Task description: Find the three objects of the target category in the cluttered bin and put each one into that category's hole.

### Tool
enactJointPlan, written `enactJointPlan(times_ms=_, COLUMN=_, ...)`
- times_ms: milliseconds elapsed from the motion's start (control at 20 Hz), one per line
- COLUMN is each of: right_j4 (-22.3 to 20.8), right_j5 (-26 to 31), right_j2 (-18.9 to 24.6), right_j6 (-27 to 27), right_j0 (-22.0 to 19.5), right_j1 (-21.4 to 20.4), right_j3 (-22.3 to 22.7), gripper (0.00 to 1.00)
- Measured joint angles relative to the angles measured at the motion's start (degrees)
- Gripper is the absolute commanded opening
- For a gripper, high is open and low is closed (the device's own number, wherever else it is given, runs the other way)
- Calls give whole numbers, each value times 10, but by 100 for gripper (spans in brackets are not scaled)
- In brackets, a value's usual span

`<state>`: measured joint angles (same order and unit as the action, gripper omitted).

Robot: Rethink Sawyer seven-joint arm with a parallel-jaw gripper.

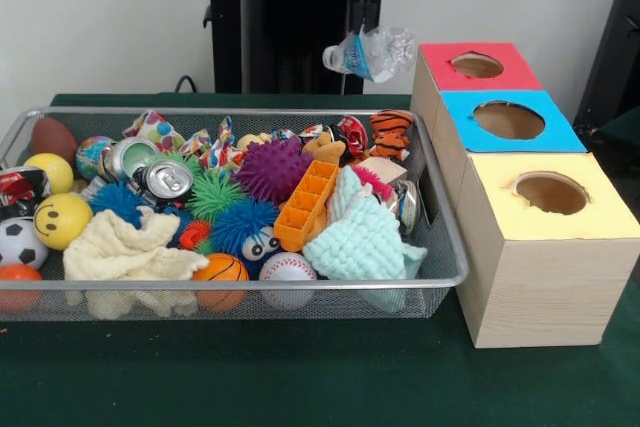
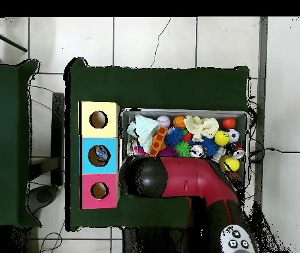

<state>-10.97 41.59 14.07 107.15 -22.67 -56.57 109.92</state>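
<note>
A crushed clear plastic bottle (image 1: 372, 52) with a blue label hangs in the air above the bin's right end, near the red-topped box (image 1: 440, 72). My gripper (image 1: 352, 39) comes down from the arm at the top edge and is shut on the bottle's middle, by the label. Right of the bin stand three wooden boxes in a row: red-topped, blue-topped (image 1: 462, 112) and yellow-topped (image 1: 500, 209), each with a round hole. In the overhead view a pale bluish thing (image 2: 100, 154) shows at the blue box's hole; I cannot tell whether it is in or above it.
The wire-mesh bin (image 1: 250, 285) is full of clutter: silver cans (image 1: 165, 180), spiky balls (image 1: 272, 167), an orange tray (image 1: 307, 205), cloths (image 1: 362, 242), sports balls (image 1: 287, 269). In the overhead view the red arm (image 2: 185, 181) covers the bin's (image 2: 246, 113) near side.
</note>
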Motion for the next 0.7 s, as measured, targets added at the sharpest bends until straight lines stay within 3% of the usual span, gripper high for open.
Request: enactJointPlan(times_ms=700, right_j4=85, right_j5=0, right_j2=-74, right_j6=11, right_j0=120, right_j1=3, right_j3=5, gripper=0)
